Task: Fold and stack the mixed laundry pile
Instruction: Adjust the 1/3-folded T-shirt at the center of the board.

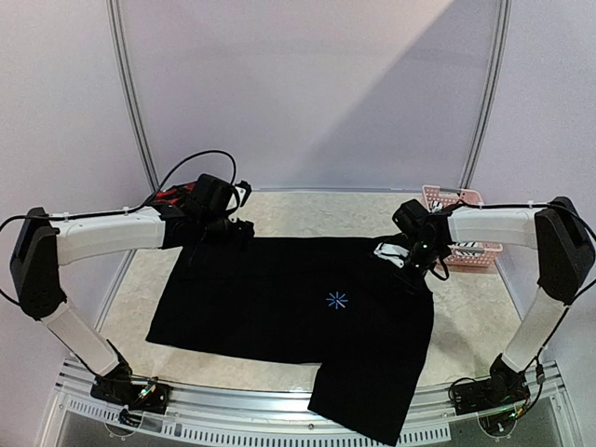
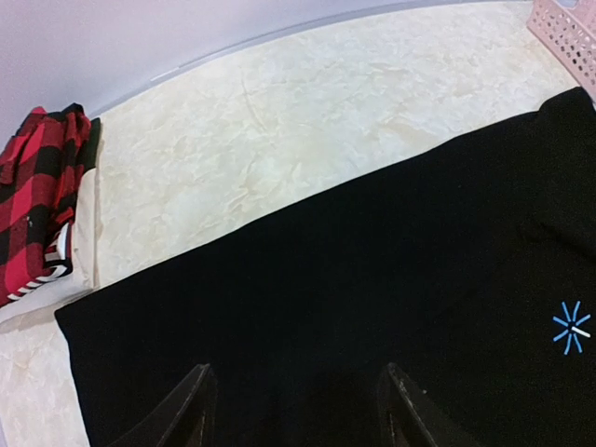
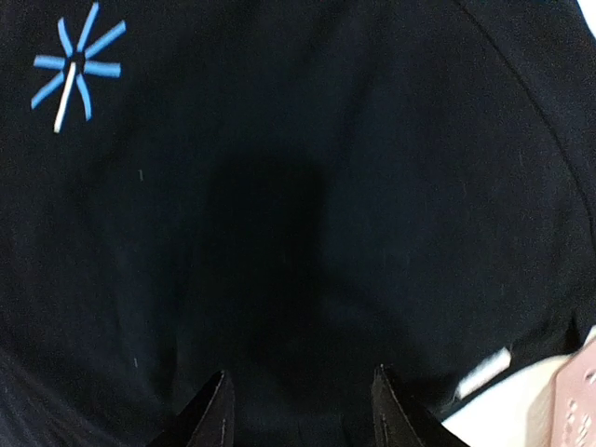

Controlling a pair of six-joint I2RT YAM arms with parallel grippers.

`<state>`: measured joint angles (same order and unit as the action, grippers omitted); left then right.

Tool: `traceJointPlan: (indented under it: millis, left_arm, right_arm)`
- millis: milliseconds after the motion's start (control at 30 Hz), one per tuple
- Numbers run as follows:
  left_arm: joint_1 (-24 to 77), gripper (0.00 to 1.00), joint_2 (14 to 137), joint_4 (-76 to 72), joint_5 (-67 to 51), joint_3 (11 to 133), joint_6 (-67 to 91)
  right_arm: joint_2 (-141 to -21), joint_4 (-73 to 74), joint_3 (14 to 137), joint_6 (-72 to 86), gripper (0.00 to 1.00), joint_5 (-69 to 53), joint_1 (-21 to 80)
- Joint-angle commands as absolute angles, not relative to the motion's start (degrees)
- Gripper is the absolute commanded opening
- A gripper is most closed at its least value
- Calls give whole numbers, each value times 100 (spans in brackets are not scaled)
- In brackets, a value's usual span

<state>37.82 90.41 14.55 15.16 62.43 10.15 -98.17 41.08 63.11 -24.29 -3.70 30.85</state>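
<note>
Now: black T-shirt (image 1: 298,307) lies flat at the centre of the table (image 1: 307,209), blue star print (image 1: 336,299) facing up, one part draping over the near edge at 5 o'clock. Left gripper (image 1: 226,233) sits over the shirt's 10 o'clock corner, jaws spread wide. Right gripper (image 1: 416,265) is over the 2 o'clock corner, jaws likewise apart above the cloth. Red-and-black plaid piece (image 2: 37,196) is bunched at the table's 10 o'clock, a striped cloth edge (image 2: 42,277) showing beneath it. Pink basket (image 1: 461,228) stands at 2 o'clock.
</note>
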Motion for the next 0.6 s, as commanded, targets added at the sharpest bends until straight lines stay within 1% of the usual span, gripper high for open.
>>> traceJointPlan:
  millis: [0,133,267,300,400,500,567]
  left_arm:
    - [3738,61,9150,1289,1314,6425,1085]
    - [3735,61,9146,1334,1327,6434,1082]
    - [3738,61,9148,1366,1347,6466,1064]
    - [3736,61,9149,1374,1352,6468,1059]
    - [3735,61,9166,1388,1342,6477,1055]
    - [3735,60,9192,1408,1347,6482,1050]
    - [3735,60,9197,1406,1346,6477,1042]
  right_arm:
    - [-10230,3921,6687,-2453,50,-132,3432]
    - [-10551,3978,6837,-2439,50,-35,3635]
    - [-10576,4008,6894,-2294,50,-33,3648]
    - [-10567,4005,6892,-2258,49,129,3644]
    - [-10626,4023,6906,-2241,41,160,3656]
    - [-10744,4054,6946,-2226,29,199,3645]
    - [-10745,4059,7012,-2191,18,245,3642]
